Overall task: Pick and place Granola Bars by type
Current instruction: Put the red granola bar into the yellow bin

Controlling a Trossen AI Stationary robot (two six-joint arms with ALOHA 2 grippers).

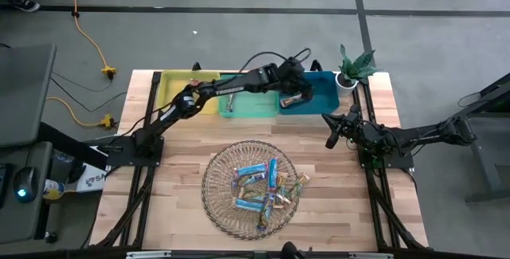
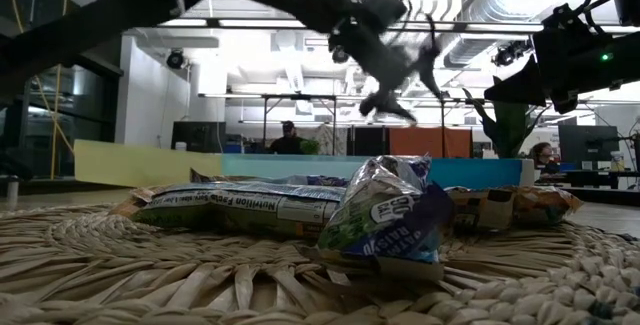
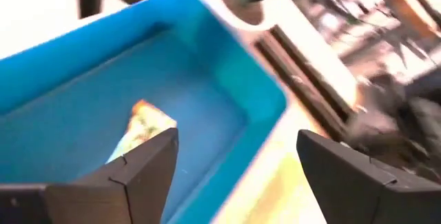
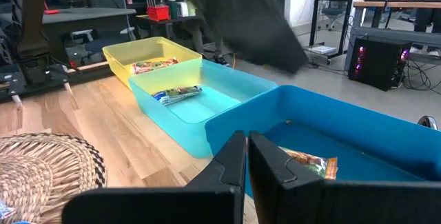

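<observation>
Several granola bars (image 1: pixel 259 189) in blue, green and tan wrappers lie heaped on the round wicker plate (image 1: pixel 219 203). A tan-orange bar (image 3: pixel 143 124) lies flat on the floor of the blue bin (image 3: pixel 83 107). One bar (image 4: pixel 178 94) lies in the teal bin and another bar (image 4: pixel 155 64) in the yellow bin. My left gripper (image 3: pixel 238 169) hangs open and empty above the blue bin, just over the tan-orange bar. My right gripper (image 4: pixel 247 162) is shut and empty, hovering at the table's right side near the blue bin's near wall.
The yellow bin (image 1: pixel 187 92), teal bin (image 1: pixel 249 101) and blue bin (image 1: pixel 319 88) stand in a row along the far edge. A small potted plant (image 1: pixel 353 68) stands at the far right corner. Bare wood (image 1: pixel 171 187) lies left of the plate.
</observation>
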